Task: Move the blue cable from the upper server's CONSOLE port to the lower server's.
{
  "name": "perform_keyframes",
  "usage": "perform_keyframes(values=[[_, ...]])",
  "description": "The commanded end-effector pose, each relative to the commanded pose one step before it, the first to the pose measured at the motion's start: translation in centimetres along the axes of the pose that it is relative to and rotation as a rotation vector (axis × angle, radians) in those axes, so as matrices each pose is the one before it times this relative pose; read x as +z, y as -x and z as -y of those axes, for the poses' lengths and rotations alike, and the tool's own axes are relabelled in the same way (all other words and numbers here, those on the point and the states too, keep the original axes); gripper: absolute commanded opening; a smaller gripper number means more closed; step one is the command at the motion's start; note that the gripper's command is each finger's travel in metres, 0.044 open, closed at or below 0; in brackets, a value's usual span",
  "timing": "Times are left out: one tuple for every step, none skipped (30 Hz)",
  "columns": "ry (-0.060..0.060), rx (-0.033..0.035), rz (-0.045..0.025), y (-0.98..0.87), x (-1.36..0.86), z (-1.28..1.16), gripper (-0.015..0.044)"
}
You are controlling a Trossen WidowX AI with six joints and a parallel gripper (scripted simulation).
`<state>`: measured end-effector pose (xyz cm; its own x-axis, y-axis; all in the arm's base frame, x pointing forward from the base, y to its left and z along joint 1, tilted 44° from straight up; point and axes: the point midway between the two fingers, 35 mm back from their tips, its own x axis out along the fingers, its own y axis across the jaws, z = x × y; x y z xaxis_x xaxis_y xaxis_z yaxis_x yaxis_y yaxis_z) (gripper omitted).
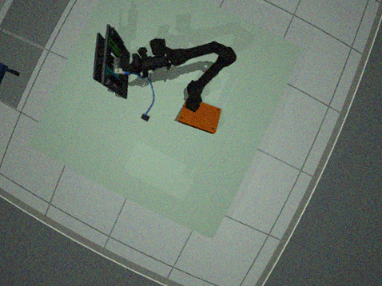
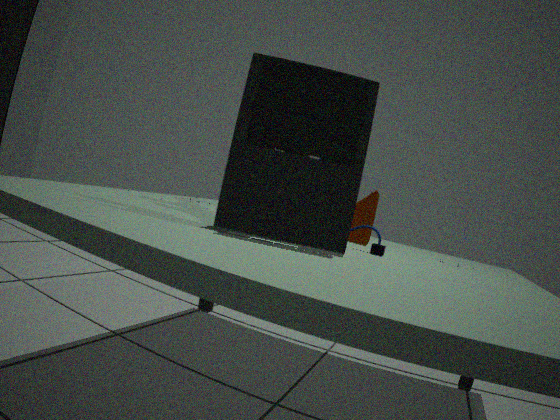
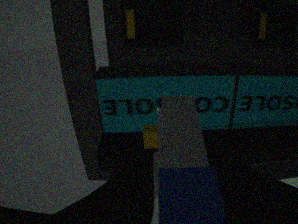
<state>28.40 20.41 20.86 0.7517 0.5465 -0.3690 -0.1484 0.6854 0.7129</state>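
Top view: the gripper [image 1: 131, 67] [image 3: 180, 163] reaches the dark server rack [image 1: 98, 62] [image 2: 300, 115], blue cable [image 1: 153, 93] [image 2: 367, 227] trailing to a black block [image 1: 146, 116] [image 2: 377, 249]; plug too small to judge.

Exterior: rack hides the gripper, grip can't be checked. Cable arcs beside the orange base plate [image 1: 204, 119] [image 2: 365, 222] — we flag possible drag on the plug if it snags.

Wrist: gripper clenched on the plug [image 3: 181, 135], its nose over the teal CONSOLE strip [image 3: 127, 105]; seating unclear. Near-identical neighbouring labels risk a wrong port — and slight sideways error could jam the nose against the rim.
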Motion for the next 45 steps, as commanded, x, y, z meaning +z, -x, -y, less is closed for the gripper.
perform_keyframes(values=[[-0.0034,0.00980,0.00517,0.362,-0.094,-0.274,0.0000],[0.0000,-0.00002,-0.00002,0.022,-0.034,0.000,0.0000],[0.0000,-0.00003,-0.00004,0.035,-0.055,0.000,0.0000],[0.0000,-0.00002,-0.00002,0.022,-0.034,0.000,0.0000],[0.0000,-0.00003,-0.00004,0.035,-0.054,0.000,0.0000],[0.0000,-0.00002,-0.00002,0.022,-0.034,0.000,0.0000],[0.0000,-0.00003,-0.00004,0.035,-0.055,0.000,0.0000],[0.0000,-0.00002,-0.00002,0.022,-0.034,0.000,0.0000],[0.0000,-0.00003,-0.00004,0.035,-0.055,0.000,0.0000],[0.0000,-0.00002,-0.00002,0.022,-0.034,0.000,0.0000],[0.0001,-0.00008,-0.00005,-0.016,0.005,0.068,0.0000],[0.0001,-0.00024,-0.00014,-0.048,0.014,0.205,0.0000],[0.0002,-0.00037,-0.00021,-0.076,0.023,0.343,0.0000],[0.0003,-0.00042,-0.00024,-0.087,0.027,0.427,0.0000],[0.0003,-0.00037,-0.00020,-0.079,0.025,0.429,0.0000],[0.0003,-0.00032,-0.00017,-0.070,0.023,0.429,0.0000],[0.0002,-0.00027,-0.00013,-0.062,0.021,0.429,0.0000],[0.0002,-0.00023,-0.00010,-0.054,0.018,0.429,0.0000],[0.0002,-0.00018,-0.00006,-0.046,0.016,0.429,0.0000],[0.0002,-0.00013,-0.00002,-0.037,0.013,0.428,0.0000],[0.0002,-0.00008,0.00002,-0.029,0.010,0.427,0.0000],[0.0002,-0.00003,0.00006,-0.021,0.008,0.427,0.0000],[0.0002,0.00001,0.00010,-0.013,0.005,0.425,0.0000],[0.0002,0.00006,0.00014,-0.005,0.002,0.424,0.0000],[0.0002,0.00011,0.00018,0.004,-0.002,0.422,0.0000],[0.0002,0.00015,0.00022,0.012,-0.005,0.420,0.0000],[0.0002,0.00020,0.00026,0.020,-0.008,0.418,0.0000],[0.0001,0.00025,0.00030,0.028,-0.012,0.416,0.0000],[0.0001,0.00029,0.00035,0.035,-0.015,0.414,0.0000],[0.0001,0.00034,0.00039,0.043,-0.019,0.411,0.0000],[0.0001,0.00038,0.00044,0.051,-0.023,0.407,0.0000],[0.0001,0.00043,0.00048,0.058,-0.027,0.404,0.0000],[0.0001,0.00038,0.00042,0.052,-0.024,0.322,0.0000],[0.0001,0.00024,0.00027,0.034,-0.016,0.192,0.0000],[0.0000,0.00008,0.00009,0.012,-0.005,0.064,0.0000],[0.0000,0.00000,0.00000,0.000,0.000,0.000,0.0000],[0.0000,0.00001,-0.00023,-0.003,0.009,-0.005,0.0000],[0.0000,0.00003,-0.00068,-0.010,0.028,-0.015,0.0000],[0.0000,0.00005,-0.00093,-0.011,0.036,-0.019,0.0000],[0.0000,0.00008,-0.00140,-0.016,0.055,-0.029,0.0000],[0.0000,0.00018,-0.00164,-0.018,0.059,-0.030,0.0000],[0.0000,0.00019,-0.00169,-0.018,0.061,-0.031,0.0000],[0.0000,0.00027,-0.00190,-0.019,0.062,-0.030,0.0000],[0.0000,0.00027,-0.00192,-0.018,0.062,-0.031,0.0000],[0.0001,0.00028,-0.00211,-0.018,0.057,-0.027,0.0000]])
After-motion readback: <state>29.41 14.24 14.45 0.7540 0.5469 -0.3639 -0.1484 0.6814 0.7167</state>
